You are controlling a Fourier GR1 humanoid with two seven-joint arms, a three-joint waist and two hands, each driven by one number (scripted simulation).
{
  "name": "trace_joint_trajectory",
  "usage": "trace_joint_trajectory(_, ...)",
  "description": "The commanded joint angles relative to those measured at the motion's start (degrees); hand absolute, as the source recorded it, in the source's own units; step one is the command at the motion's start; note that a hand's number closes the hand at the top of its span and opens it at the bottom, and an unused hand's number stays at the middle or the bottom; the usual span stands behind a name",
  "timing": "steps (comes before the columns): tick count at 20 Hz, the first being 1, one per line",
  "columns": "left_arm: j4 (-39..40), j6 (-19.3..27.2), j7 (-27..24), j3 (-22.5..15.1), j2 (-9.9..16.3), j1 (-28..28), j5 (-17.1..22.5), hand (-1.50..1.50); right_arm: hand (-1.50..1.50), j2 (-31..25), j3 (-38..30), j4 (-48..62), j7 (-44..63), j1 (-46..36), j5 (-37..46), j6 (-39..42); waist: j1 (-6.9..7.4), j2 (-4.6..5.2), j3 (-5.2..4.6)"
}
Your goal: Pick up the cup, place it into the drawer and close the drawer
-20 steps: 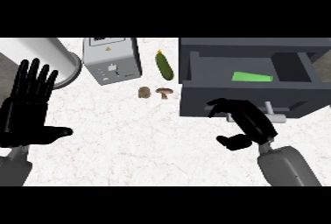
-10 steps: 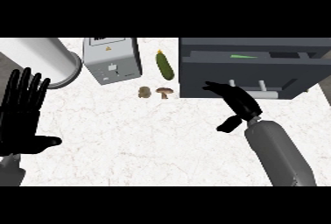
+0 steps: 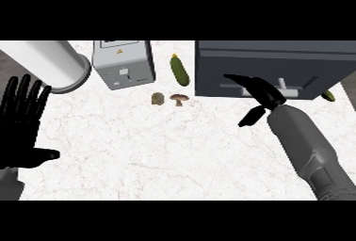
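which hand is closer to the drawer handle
Right. The right hand lies with straight fingers against the drawer front, across the middle of its handle. The left hand rests open at the view's left edge, far across the counter from it.

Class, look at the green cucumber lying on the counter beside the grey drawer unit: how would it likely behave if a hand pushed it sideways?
The cucumber looks long and rounded, so it would probably roll. It lies flat, so tipping seems unlikely. Its smooth-looking skin may be slippery.
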Motion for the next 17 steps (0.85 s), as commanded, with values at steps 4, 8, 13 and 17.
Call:
trace_joint_trajectory(4, 0.17, -1.0, -0.16, -0.84, -1.75, -0.17, -1.46, -1.5, -1.5, -2.52, -3.16, 12.03, 0.26, -8.93, 0.49, -0.93, 1.85, 1.4, 0.3)
trace_joint_trajectory(8, 0.95, -1.63, -1.26, -1.01, -1.94, 0.09, -2.88, -1.5, -1.5, -5.23, -4.29, 14.2, -1.13, -11.3, -0.19, 1.59, 2.6, 1.68, 0.32)
trace_joint_trajectory(13, 1.67, -3.12, -2.15, -0.26, -1.46, 0.26, -3.15, -1.5, -1.5, -7.01, -4.71, 15.71, -2.55, -11.79, -0.2, 1.89, 3.43, 1.91, 0.34)
trace_joint_trajectory(17, 3.02, -2.2, -2.81, -0.83, -2.86, -1.26, -4.59, -1.5, -1.5, -6.72, -5.09, 16.61, -1.83, -13.45, -0.48, 2.21, 2.83, 1.83, 0.3)
